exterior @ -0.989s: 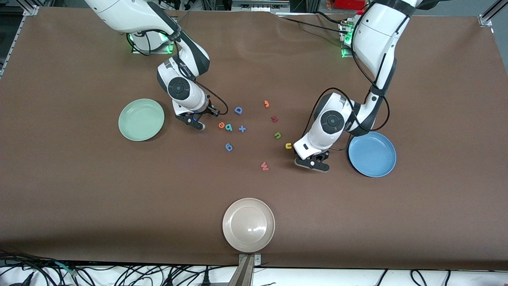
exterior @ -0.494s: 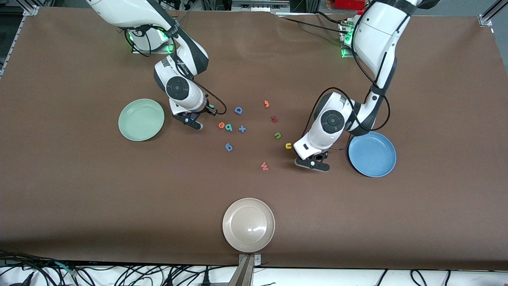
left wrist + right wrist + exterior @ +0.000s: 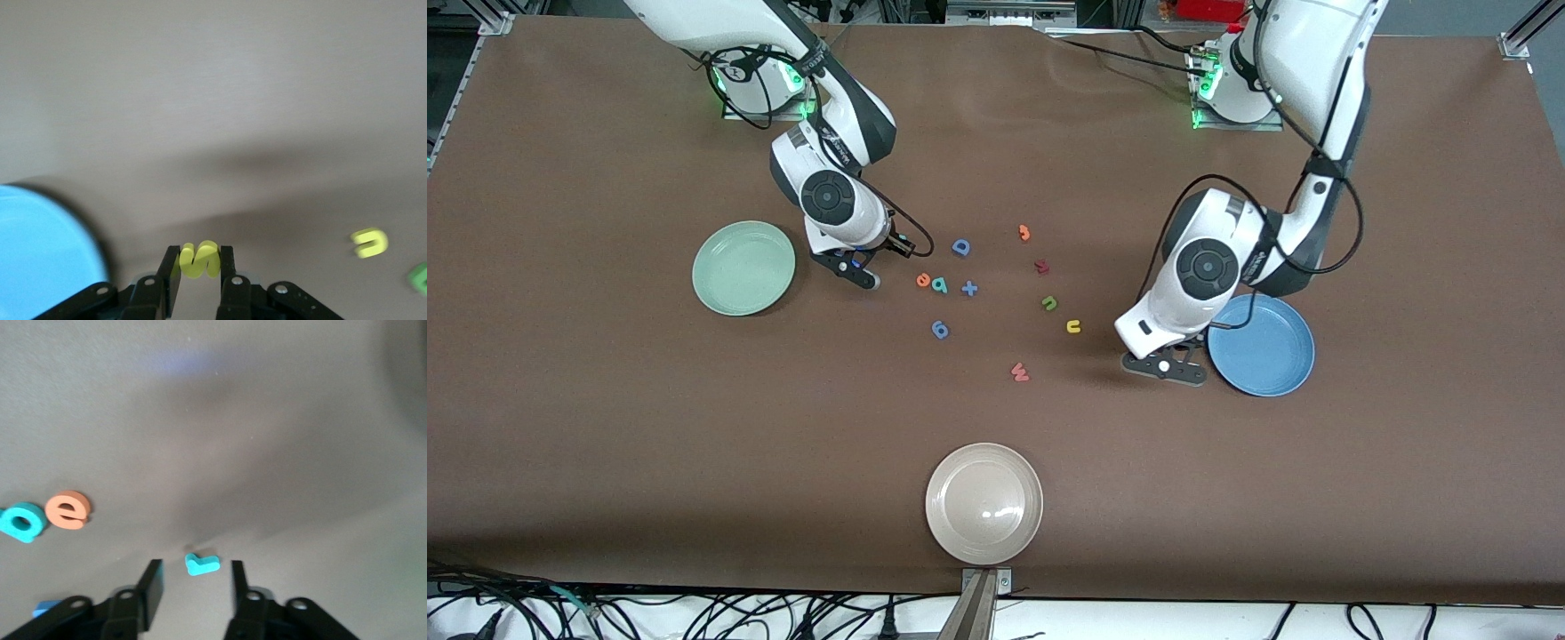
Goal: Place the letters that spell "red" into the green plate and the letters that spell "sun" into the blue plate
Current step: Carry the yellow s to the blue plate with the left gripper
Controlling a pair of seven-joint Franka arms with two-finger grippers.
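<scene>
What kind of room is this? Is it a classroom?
More likely a robot lab. Two white robot arms are bolted to a brown table, cables lie bundled along its edge, and foam letters and the green plate are laid out like a test.

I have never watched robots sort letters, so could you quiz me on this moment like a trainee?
1. Which letter does the left gripper clamp? A) green n B) yellow s C) pink w
2. True or false: the right gripper grips the orange e.
3. Which colour of plate is closest to the left gripper?

Key:
1. B.
2. False: its fingers stand open on either side of the teal r.
3. Blue: the blue plate.
</scene>
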